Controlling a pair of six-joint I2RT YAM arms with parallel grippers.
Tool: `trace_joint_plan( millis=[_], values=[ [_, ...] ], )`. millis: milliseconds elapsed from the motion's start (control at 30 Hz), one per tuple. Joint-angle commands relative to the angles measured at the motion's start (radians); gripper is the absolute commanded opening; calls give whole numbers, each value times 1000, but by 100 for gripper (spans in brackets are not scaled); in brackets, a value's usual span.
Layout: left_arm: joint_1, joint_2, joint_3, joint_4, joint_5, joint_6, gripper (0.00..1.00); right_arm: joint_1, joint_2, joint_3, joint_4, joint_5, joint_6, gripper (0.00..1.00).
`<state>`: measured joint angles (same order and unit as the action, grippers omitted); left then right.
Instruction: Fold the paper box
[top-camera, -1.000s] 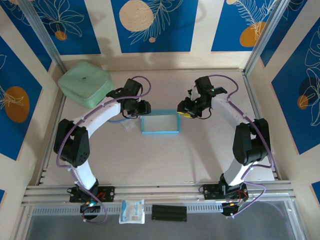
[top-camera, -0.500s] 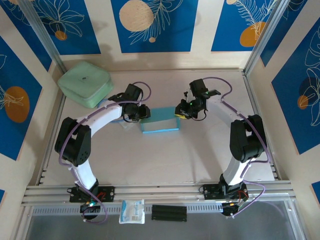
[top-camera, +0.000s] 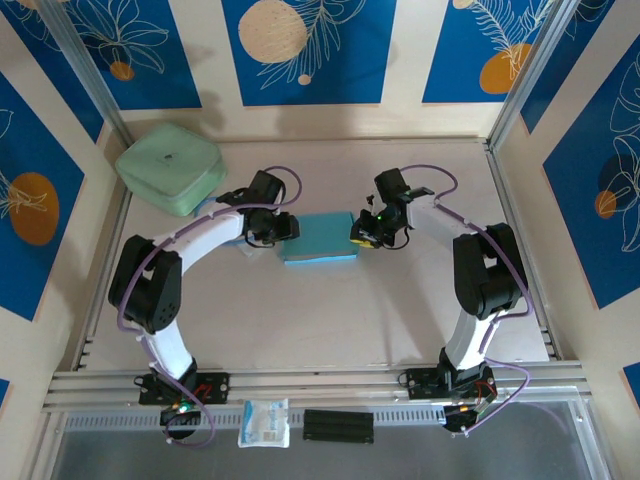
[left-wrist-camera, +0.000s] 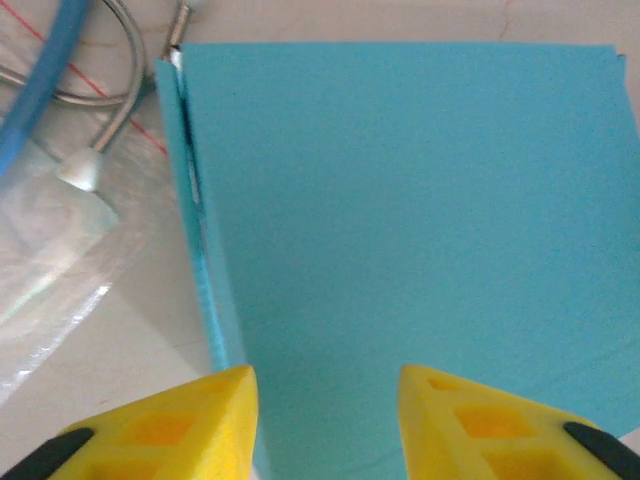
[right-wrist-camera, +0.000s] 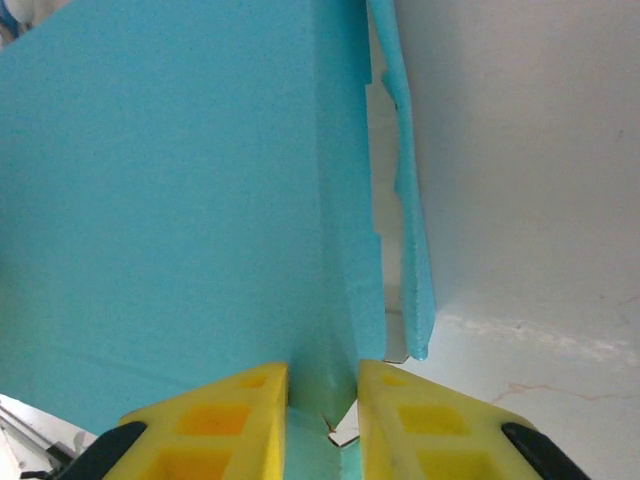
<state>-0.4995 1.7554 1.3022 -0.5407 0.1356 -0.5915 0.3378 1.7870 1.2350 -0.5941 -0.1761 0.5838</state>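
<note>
The teal paper box lies flat at the middle of the surface, between the two arms and well apart from the mint-green case at the far left corner. The left end effector is at the box's left end, its yellow fingers apart over the teal top face. The right end effector is slightly open at the box's right end, with a loose side flap standing just beside it.

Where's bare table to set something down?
Free: near half of the table, between paper box and arm bases; far strip behind the box. Crowded: centre, left tool and right tool at the box; far-left corner, mint case.
</note>
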Motion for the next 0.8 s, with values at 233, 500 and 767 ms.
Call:
trace_joint_plan(
  millis=[233, 500, 767],
  values=[
    [18, 23, 49, -51, -35, 114, 48, 23, -45, 66, -73, 104, -66, 26],
    [18, 85, 6, 4, 14, 104, 49, 41, -14, 57, -76, 158, -83, 25],
    [18, 102, -65, 57, 27, 74, 33, 75, 23, 33, -78, 248, -107, 25]
  ],
)
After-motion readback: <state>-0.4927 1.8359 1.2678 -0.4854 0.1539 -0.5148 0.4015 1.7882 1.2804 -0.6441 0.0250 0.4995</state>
